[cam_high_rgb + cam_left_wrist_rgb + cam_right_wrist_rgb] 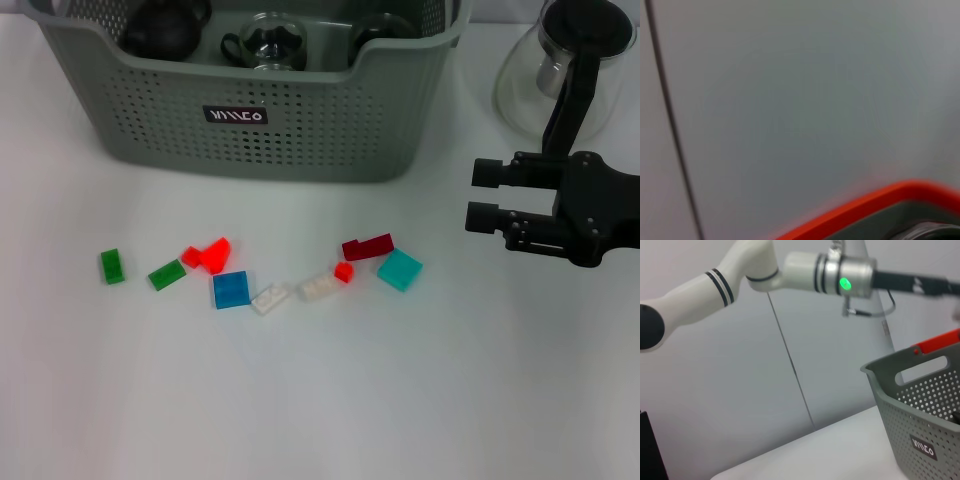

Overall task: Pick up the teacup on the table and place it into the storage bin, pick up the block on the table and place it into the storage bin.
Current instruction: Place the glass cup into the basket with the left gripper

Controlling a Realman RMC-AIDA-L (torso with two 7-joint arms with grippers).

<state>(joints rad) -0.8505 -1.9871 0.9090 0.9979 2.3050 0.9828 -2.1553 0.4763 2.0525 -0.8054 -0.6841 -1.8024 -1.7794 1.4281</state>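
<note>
Right gripper [478, 202] released, empty, hovering right of the blocks [399, 269]; teacups [264, 42] sit in the bin [300, 130]. Left gripper unseen.

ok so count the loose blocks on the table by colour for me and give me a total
Green blocks: 2
Bright red blocks: 3
Dark red block: 1
Blue block: 1
Teal block: 1
White blocks: 2
Total: 10
</note>
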